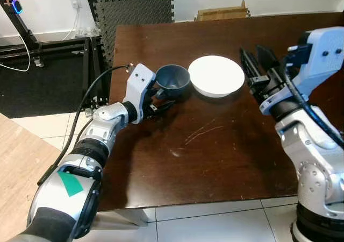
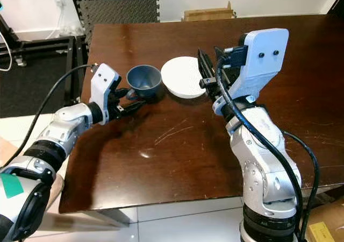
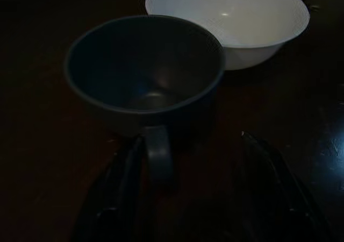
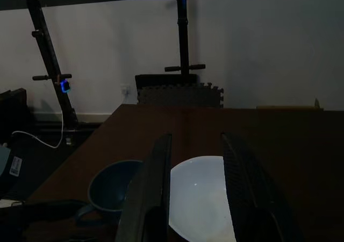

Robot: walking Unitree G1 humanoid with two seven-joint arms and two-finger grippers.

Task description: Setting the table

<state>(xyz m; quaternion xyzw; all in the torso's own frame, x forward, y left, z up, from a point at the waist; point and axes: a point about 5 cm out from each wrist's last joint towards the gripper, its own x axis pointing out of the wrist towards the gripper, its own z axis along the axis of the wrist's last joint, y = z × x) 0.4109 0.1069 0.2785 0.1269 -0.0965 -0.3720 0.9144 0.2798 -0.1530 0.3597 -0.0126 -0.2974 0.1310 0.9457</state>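
On table (image 1: 226, 145): one cup (image 1: 173, 78), one bowl (image 1: 216, 75), left tool (image 1: 159, 103) apparently agape around handle.

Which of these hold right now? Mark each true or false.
1. The dark blue-grey cup stands upright on the brown wooden table. True.
2. The white round bowl holds food. False: it is empty.
3. The left gripper is open at the cup's handle. True.
4. The cup lies on the bowl's right. False: it is on the bowl's left.
5. The right gripper grips the bowl. False: it is open above the table beside the bowl.
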